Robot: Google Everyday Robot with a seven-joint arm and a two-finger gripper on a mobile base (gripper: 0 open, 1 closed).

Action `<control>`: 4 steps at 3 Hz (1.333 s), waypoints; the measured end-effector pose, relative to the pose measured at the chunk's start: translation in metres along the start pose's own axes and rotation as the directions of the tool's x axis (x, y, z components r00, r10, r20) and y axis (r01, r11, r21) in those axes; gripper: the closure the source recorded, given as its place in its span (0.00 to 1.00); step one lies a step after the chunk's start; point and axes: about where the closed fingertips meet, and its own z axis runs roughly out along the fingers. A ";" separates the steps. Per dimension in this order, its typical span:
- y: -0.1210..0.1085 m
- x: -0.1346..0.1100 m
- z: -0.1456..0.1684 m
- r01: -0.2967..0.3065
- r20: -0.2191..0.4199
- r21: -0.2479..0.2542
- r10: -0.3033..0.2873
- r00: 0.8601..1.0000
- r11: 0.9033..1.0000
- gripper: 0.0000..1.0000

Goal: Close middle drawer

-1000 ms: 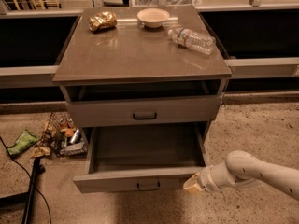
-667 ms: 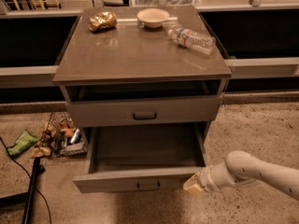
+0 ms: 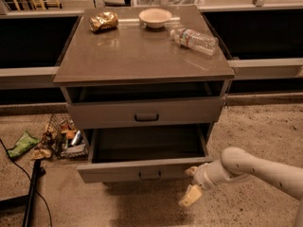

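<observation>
Grey-brown and pulled far out of the cabinet, the middle drawer (image 3: pixel 113 173) shows its dark inside below the uppermost drawer (image 3: pixel 104 113), which is only a little ajar. My hand (image 3: pixel 190 184) hangs low by the right end of the drawer's front, fingers spread and grasping nothing. I cannot tell whether the upper finger touches the front. I think a push this far off centre could skew the drawer and jam it. A finger could also slip past the corner.
</observation>
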 end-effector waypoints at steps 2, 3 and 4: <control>-0.028 -0.048 -0.003 0.195 0.061 0.034 -0.196 0.979 0.980 0.42; -0.043 -0.067 -0.019 0.241 0.107 0.093 -0.251 0.962 0.966 0.65; -0.062 -0.080 -0.032 0.251 0.145 0.141 -0.271 0.952 0.958 0.65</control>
